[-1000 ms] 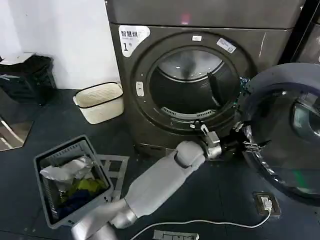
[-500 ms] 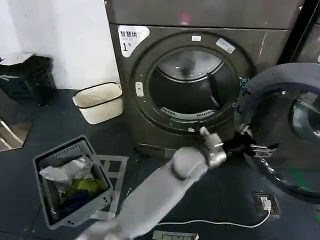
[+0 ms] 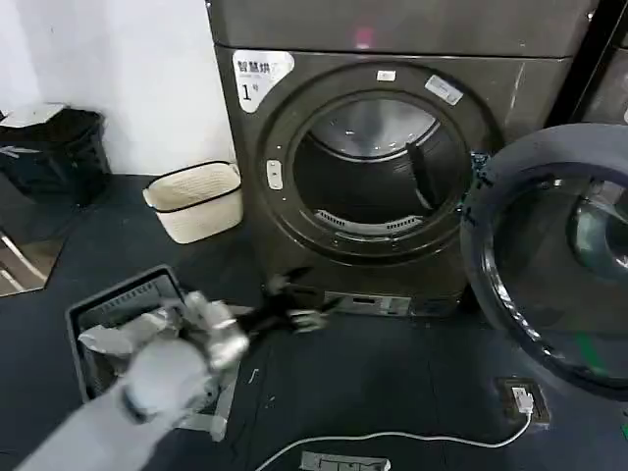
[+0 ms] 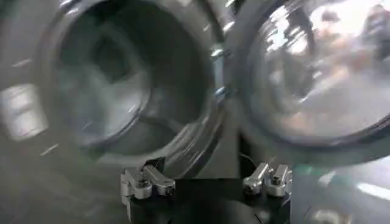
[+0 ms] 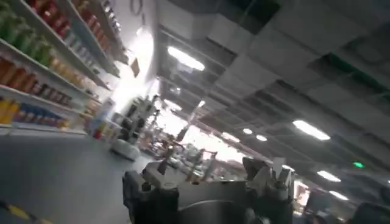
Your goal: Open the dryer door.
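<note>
— Dryer door (image 3: 559, 255)?
— Swung wide open to the right of the dryer (image 3: 294, 167), its drum opening bare.
— And the left tool (image 3: 294, 312)?
— Low before the dryer's base, apart from the door, fingers spread, gripping nothing.
— The right tool (image 5: 210, 176)?
— Pointed up at a ceiling; fingers parted, nothing between them.
</note>
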Tool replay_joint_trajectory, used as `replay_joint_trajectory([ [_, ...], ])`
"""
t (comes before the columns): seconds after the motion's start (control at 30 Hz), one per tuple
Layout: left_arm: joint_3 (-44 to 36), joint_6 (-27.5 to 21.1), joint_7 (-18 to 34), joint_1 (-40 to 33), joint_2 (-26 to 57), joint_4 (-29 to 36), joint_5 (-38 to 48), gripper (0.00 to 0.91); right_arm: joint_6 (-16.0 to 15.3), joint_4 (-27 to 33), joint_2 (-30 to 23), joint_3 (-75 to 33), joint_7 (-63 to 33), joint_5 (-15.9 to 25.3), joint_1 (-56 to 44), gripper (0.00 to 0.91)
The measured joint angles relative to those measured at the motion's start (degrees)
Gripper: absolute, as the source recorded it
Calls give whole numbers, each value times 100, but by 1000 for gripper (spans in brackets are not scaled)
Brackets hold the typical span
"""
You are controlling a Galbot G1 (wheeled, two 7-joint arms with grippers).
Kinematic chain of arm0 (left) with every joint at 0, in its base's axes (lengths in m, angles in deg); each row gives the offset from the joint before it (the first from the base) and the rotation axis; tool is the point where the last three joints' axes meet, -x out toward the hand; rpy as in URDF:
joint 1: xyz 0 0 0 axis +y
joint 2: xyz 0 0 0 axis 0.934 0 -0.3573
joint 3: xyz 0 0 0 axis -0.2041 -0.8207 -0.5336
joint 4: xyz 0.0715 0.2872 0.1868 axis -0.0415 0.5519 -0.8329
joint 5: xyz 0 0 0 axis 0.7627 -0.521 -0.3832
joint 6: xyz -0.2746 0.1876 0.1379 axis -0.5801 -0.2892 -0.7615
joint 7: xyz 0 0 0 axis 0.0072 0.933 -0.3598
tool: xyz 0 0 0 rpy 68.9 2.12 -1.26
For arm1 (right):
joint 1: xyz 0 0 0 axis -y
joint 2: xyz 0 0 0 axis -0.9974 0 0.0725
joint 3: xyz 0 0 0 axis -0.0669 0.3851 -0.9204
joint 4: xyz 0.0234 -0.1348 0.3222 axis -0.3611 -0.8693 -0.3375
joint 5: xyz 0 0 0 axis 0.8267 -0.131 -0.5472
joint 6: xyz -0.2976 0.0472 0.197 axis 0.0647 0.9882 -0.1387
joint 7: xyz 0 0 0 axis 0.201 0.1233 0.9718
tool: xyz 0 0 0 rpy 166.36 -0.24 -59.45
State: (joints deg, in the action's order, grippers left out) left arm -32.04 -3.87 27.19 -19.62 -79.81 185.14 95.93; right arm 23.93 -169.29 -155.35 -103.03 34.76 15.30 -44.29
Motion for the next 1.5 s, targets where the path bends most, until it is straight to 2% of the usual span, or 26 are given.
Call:
replay_joint_trajectory([
  [0.27, 1618, -1578, 1161, 968, 861, 292, 1298, 907, 78, 30, 97, 384, 63, -49, 91, 907],
  [0.33, 1957, -1819, 1505, 1145, 1105, 303, 1846, 907, 115, 69, 123, 436, 73, -101, 92, 907],
  [0.5, 2625, -1834, 2597, 1476, 1915, 135, 3763, 907, 231, 191, 148, 538, 117, -203, 92, 907],
  [0.7, 2944, -1833, 4326, 1693, 2662, -260, 6294, 907, 360, 230, 123, 616, 153, -217, 92, 907],
  [0.87, 3177, -1829, 5189, 1976, 3041, -582, 7793, 907, 490, 272, 91, 660, 182, -227, 87, 907],
  [0.97, 3305, -1827, 5484, 2026, 3146, -781, 8472, 907, 542, 301, 89, 661, 195, -237, 76, 907],
  [1.1, 3344, -1827, 5648, 1993, 3183, -1020, 8950, 907, 593, 286, 73, 659, 248, -269, 74, 907],
  [1.5, 3383, -1827, 5838, 1940, 3189, -1379, 9401, 907, 631, 399, 63, 619, 119, -367, 81, 907],
])
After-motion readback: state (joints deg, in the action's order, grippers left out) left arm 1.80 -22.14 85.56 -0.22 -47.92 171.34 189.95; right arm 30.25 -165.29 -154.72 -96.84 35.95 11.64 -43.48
